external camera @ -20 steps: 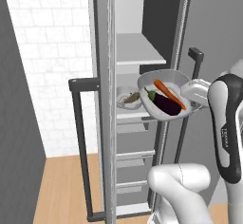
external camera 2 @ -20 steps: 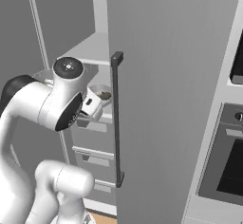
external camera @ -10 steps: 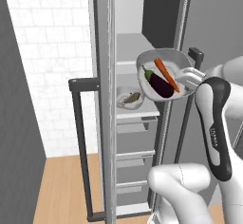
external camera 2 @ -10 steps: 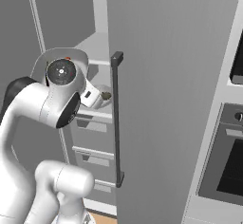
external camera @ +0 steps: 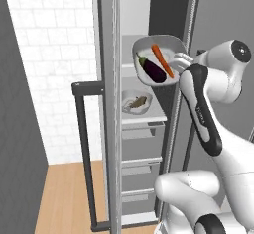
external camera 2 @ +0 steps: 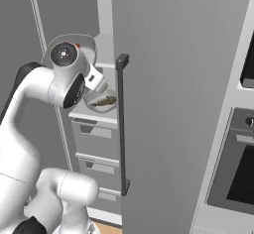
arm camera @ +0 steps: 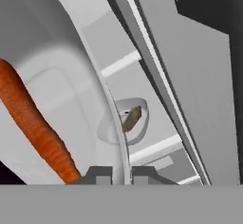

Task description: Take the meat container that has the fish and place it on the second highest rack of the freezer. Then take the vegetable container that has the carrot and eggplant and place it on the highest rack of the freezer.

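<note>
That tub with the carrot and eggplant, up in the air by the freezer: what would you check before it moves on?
1. Gripper shut on the vegetable container rim: ok.
2. Carrot and eggplant inside: ok.
3. Container level: ok.
4. Fish container on second highest rack: ok.
5. Freezer door open: ok.
6. Room on highest rack: cannot tell.
</note>
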{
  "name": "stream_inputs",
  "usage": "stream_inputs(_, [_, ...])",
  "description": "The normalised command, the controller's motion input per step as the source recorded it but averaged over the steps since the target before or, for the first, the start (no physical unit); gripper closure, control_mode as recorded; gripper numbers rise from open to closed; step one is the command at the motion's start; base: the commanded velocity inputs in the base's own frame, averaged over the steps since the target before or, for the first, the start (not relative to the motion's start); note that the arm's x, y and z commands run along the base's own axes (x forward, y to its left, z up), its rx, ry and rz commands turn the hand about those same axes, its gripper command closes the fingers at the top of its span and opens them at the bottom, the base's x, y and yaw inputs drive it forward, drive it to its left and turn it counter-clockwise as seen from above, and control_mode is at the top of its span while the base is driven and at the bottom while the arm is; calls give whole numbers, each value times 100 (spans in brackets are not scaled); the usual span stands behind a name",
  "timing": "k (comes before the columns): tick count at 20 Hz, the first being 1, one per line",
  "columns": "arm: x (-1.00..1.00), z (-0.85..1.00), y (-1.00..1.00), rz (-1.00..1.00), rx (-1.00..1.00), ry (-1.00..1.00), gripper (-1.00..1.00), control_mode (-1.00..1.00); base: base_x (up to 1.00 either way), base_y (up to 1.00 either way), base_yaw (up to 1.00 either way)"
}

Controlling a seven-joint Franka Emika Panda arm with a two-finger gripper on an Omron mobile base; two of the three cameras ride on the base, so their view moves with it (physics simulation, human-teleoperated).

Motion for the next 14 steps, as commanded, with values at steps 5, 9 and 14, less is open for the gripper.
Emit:
stream_inputs(5, [43, -1, 34, -7, -9, 4, 100, -100, 0, 0, 0])
stream_inputs(9, [36, -31, 36, -11, -14, 14, 100, -100, 0, 0, 0])
stream_inputs(14, [38, -1, -1, -16, 3, 0, 100, -100, 0, 0, 0])
